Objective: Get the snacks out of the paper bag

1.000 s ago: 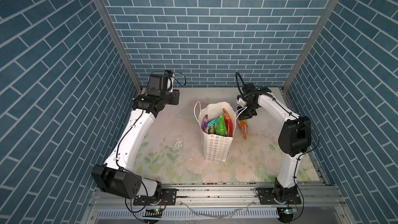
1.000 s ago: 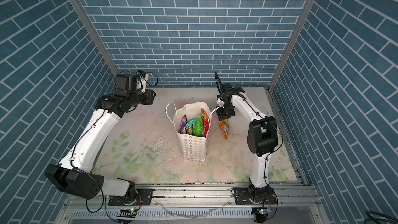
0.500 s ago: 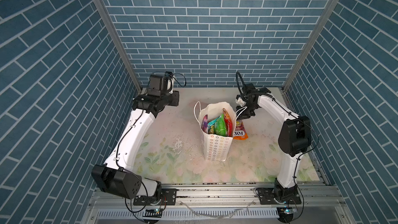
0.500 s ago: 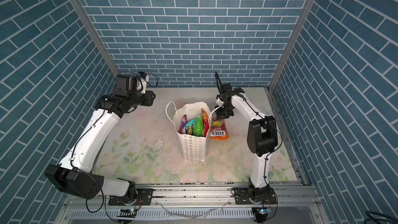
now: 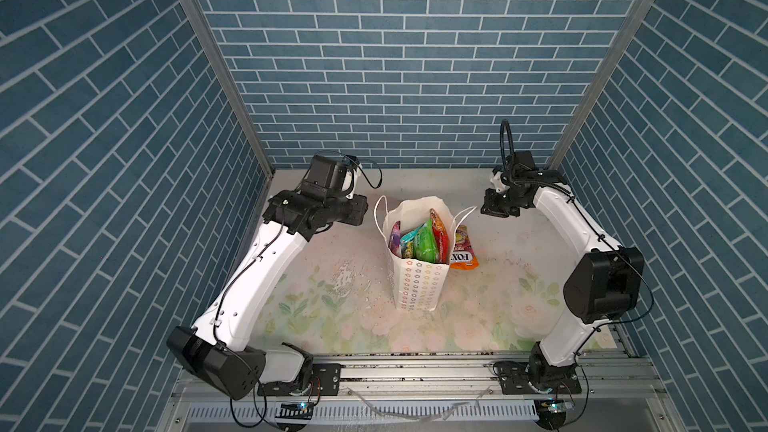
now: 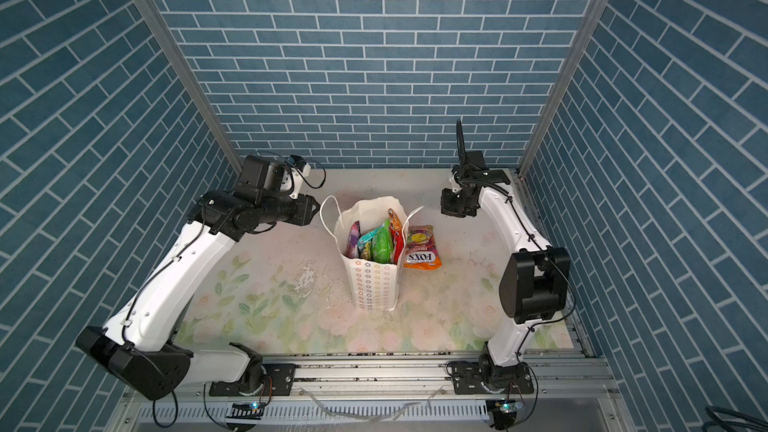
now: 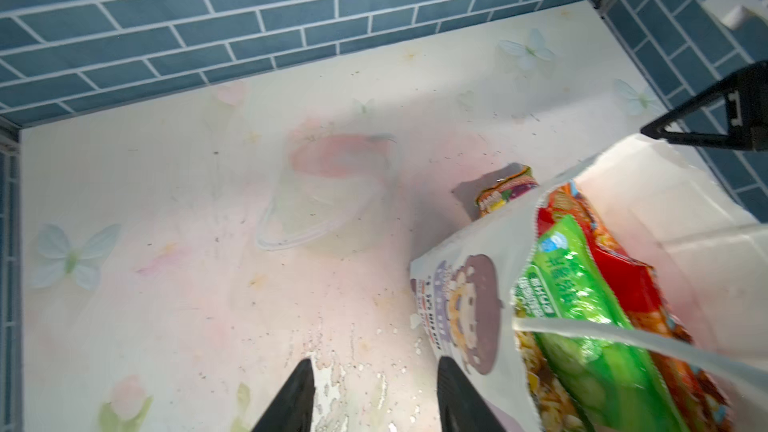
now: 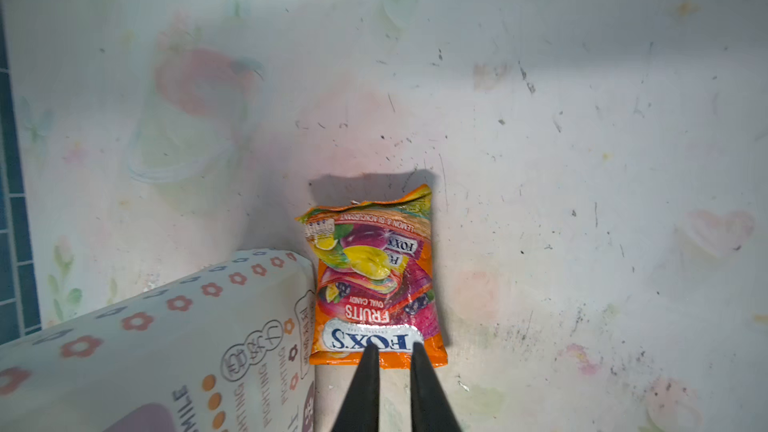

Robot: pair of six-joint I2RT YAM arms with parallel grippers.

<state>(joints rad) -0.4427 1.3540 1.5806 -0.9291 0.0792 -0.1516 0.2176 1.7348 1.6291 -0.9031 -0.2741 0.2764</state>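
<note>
An orange FOX'S packet (image 8: 376,280) lies beside the paper bag (image 5: 419,284). The right gripper (image 8: 394,349) is barely parted and the left gripper (image 7: 376,363) open, both empty.

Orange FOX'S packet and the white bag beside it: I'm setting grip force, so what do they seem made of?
The orange FOX'S packet looks like thin glossy plastic film: glare patches, crinkles, a crimped sealed edge. The white bag looks like matte paper: crisp folds, no shine, a serrated rim; coating cannot be told.

White paper bag (image 5: 419,288), coloured rings, orange packet (image 5: 464,251), pale table (image 5: 519,272), perhaps floral print
</note>
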